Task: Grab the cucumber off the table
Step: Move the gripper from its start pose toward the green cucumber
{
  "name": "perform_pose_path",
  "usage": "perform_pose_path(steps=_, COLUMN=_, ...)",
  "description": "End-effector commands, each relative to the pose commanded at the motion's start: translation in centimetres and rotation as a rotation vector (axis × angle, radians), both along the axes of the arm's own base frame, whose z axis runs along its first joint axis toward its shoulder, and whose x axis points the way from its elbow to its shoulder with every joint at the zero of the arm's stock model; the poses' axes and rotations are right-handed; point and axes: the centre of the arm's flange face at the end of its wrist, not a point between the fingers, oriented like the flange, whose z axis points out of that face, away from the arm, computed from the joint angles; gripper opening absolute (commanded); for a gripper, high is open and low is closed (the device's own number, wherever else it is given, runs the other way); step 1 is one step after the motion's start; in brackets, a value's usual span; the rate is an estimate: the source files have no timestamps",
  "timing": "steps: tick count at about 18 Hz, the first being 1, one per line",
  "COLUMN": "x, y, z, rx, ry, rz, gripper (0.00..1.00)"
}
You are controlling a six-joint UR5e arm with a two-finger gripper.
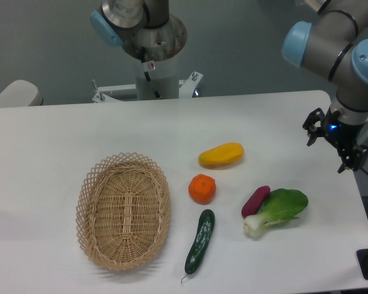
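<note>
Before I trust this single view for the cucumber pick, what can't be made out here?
- Gripper: small and dark at the right edge; jaw opening unreadable.
- Arm: upper links cut off by the top edge.
- Cucumber: underside hidden; stem tip too thin to read.

White table (43,153) with rounded corners, carrying six things; all well apart from the gripper (331,142), which hangs over the right edge. Farthest from the gripper, an oval wicker basket (123,211), flat on the surface; nearer, a cucumber (200,241), dark green, lying lengthwise with its thin stem tip toward the front edge; just above it, an orange (202,188), close but apart; beyond that, a yellow mango (221,155). Closest to the gripper, below and left of it, a bok choy (279,209) with a short purple vegetable (255,201) touching its side.
</note>
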Motion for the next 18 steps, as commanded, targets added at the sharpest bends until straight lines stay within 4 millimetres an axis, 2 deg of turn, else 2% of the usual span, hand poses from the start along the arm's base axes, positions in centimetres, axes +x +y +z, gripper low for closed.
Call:
perform_pose_path(steps=5, x=0.2, y=0.3, z=0.0, rx=0.001, ry=-0.001, rz=0.004, gripper=1.00)
perform_pose_path(steps=8, x=0.9, y=1.4, z=0.1, rx=0.003, ry=-0.002, rz=0.021, gripper=1.00)
perform_pose_path(steps=13, x=3.6, y=5.8, z=-0.1, rx=0.025, ry=-0.024, rz=0.187, gripper=1.00)
perform_pose_path(steps=18, x=8.2, y=12.6, z=-2.2, rx=0.042, ry=-0.082, rz=0.493, gripper=1.00)
